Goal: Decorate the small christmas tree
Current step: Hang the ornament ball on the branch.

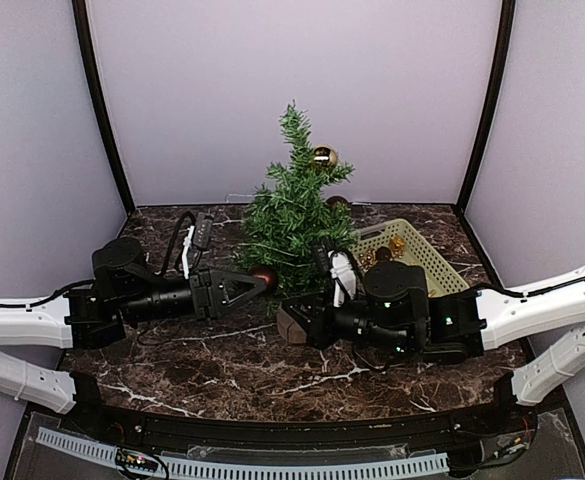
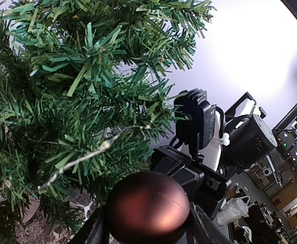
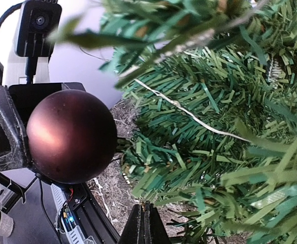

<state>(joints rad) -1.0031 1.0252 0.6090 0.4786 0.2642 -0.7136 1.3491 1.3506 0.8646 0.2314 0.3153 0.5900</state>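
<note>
The small christmas tree [image 1: 292,212] stands at the back middle of the table, with a gold ball [image 1: 324,157] hung near its top. My left gripper [image 1: 259,281] is shut on a dark red ball [image 1: 265,277] held against the tree's lower left branches. In the left wrist view that ball [image 2: 148,207] fills the gap between the jaws, below the tree's needles [image 2: 77,101]. My right gripper [image 1: 290,325] is shut just in front of the tree. In the right wrist view its tips [image 3: 144,216] press together under the tree's branches [image 3: 204,132], with the red ball [image 3: 71,136] to the left.
A pale yellow basket [image 1: 434,262] holding gold ornaments [image 1: 396,245] sits right of the tree, behind the right arm. Another dark ball [image 1: 337,203] hangs on the tree's right side. Purple walls close in the back and sides.
</note>
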